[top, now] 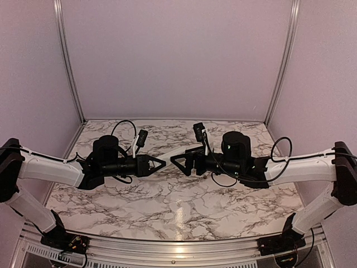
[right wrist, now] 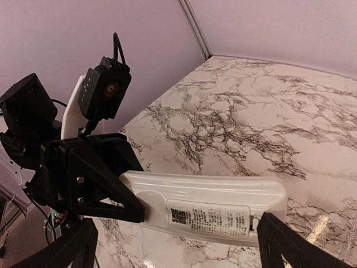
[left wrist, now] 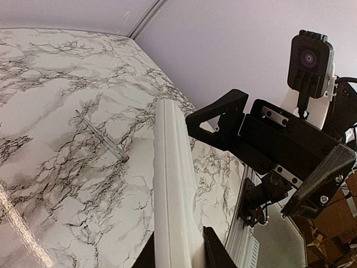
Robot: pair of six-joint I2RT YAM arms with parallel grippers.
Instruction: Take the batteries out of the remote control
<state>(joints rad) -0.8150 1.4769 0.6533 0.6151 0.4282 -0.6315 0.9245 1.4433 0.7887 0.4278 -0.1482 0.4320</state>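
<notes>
Marbled worktop (top: 184, 206) lies beneath both arms. Above it, the left fingers (left wrist: 215, 254) clamp one end of the remote control (left wrist: 174, 184). Its long axis points straight away from them, across the gap of the right fingers (right wrist: 295, 251), which are spread wide and grasp nothing.

remote control (right wrist: 206, 209) between left tool (top: 162, 163) and right tool (top: 174, 161), rod (left wrist: 100, 135) on table (top: 178, 206)

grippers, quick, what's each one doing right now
Left gripper: shut on the remote control, holding it by one end.
Right gripper: open, jaws facing the remote control's battery side.
</notes>
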